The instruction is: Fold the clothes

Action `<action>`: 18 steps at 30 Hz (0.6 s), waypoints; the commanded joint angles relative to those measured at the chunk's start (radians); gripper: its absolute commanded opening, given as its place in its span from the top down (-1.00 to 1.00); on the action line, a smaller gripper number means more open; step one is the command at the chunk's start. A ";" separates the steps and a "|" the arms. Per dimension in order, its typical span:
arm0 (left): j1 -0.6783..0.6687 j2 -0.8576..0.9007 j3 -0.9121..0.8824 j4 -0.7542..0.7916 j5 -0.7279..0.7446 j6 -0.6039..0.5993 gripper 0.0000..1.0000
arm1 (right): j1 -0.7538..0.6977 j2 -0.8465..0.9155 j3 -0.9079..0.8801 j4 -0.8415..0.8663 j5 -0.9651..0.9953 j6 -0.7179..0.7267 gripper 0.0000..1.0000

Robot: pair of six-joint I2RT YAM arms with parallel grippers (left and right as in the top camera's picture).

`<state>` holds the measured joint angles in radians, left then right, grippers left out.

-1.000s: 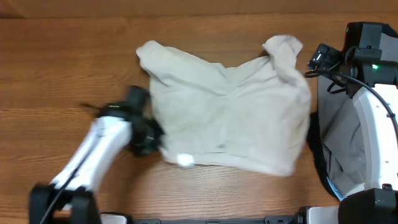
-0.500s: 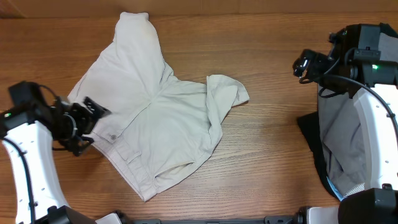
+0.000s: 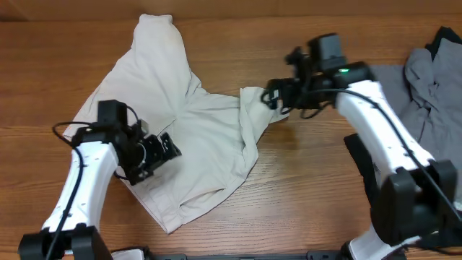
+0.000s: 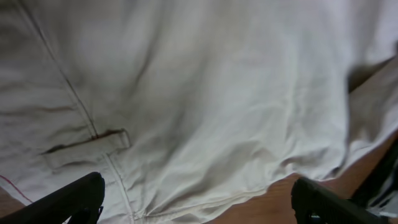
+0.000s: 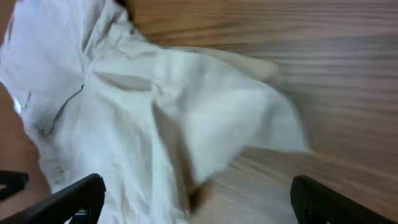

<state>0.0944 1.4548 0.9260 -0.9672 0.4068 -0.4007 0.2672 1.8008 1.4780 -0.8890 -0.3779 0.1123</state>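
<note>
The clothes, light beige shorts (image 3: pixel 195 137), lie spread and creased on the wooden table, one leg reaching the far edge and a folded flap on the right. My left gripper (image 3: pixel 166 149) hovers open over their left side near the waistband. In the left wrist view the fabric (image 4: pixel 205 93) and a welt pocket (image 4: pixel 93 144) fill the frame, with the open left gripper (image 4: pixel 199 205) just above the hem. My right gripper (image 3: pixel 275 97) stands open at the right flap. In the right wrist view the flap (image 5: pixel 205 106) lies ahead of the open right gripper (image 5: pixel 199 208).
A grey garment (image 3: pixel 427 79) is heaped at the table's right edge, with a black one (image 3: pixel 361 162) below it. Bare wood (image 3: pixel 310 202) shows in front of the shorts and at the far left.
The shorts have gone from a spread lie at the centre to a spread lie on the left. My left gripper let go and opened. The right arm swung left to the flap.
</note>
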 commanded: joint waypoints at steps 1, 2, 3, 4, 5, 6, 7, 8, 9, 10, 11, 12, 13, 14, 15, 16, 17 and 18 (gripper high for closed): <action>-0.013 0.034 -0.067 0.006 -0.053 -0.030 -0.98 | 0.080 0.051 -0.006 0.082 0.139 0.076 -0.98; -0.013 0.042 -0.080 0.011 -0.052 -0.030 -0.99 | 0.101 0.065 -0.006 0.116 0.151 0.079 -0.98; -0.013 0.048 -0.091 0.014 -0.052 -0.030 -0.99 | 0.117 0.077 -0.006 0.145 0.153 0.079 -0.98; -0.013 0.058 -0.106 0.023 -0.051 -0.030 -1.00 | 0.130 0.088 -0.006 0.167 0.153 0.079 -0.98; -0.016 0.064 -0.119 0.032 -0.051 -0.030 -1.00 | 0.150 0.106 -0.006 0.194 0.153 0.079 -0.98; -0.017 0.068 -0.130 0.042 -0.051 -0.030 -1.00 | 0.158 0.115 -0.006 0.203 0.154 0.079 -0.98; -0.016 0.072 -0.148 0.057 -0.051 -0.030 -1.00 | 0.172 0.134 -0.006 0.219 0.159 0.093 -0.97; -0.016 0.074 -0.165 0.075 -0.051 -0.030 -1.00 | 0.184 0.154 -0.006 0.232 0.182 0.127 -0.97; -0.016 0.075 -0.183 0.095 -0.051 -0.030 -1.00 | 0.194 0.179 -0.006 0.248 0.212 0.151 -0.93; -0.016 0.075 -0.193 0.108 -0.051 -0.031 -1.00 | 0.199 0.195 -0.006 0.257 0.226 0.157 -0.86; -0.016 0.075 -0.200 0.116 -0.051 -0.030 -1.00 | 0.201 0.208 -0.006 0.264 0.232 0.165 -0.69; -0.016 0.075 -0.204 0.121 -0.051 -0.030 -1.00 | 0.202 0.216 -0.006 0.267 0.238 0.177 -0.57; -0.016 0.075 -0.209 0.129 -0.051 -0.030 -1.00 | 0.202 0.226 -0.006 0.266 0.257 0.194 -0.25; -0.016 0.075 -0.212 0.133 -0.052 -0.030 -1.00 | 0.202 0.228 -0.006 0.262 0.272 0.205 0.03; -0.016 0.075 -0.215 0.136 -0.052 -0.030 -1.00 | 0.202 0.229 -0.005 0.255 0.287 0.213 0.31; -0.016 0.075 -0.219 0.142 -0.052 -0.030 -1.00 | 0.201 0.221 0.001 0.230 0.312 0.233 0.91; -0.016 0.075 -0.220 0.142 -0.052 -0.029 -1.00 | 0.195 0.216 0.008 0.208 0.335 0.246 0.93; -0.016 0.075 -0.220 0.142 -0.052 -0.029 -1.00 | 0.188 0.205 0.020 0.176 0.368 0.268 0.93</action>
<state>0.0845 1.5230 0.7322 -0.8391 0.3668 -0.4198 0.4702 2.0338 1.4754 -0.6842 -0.1120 0.3065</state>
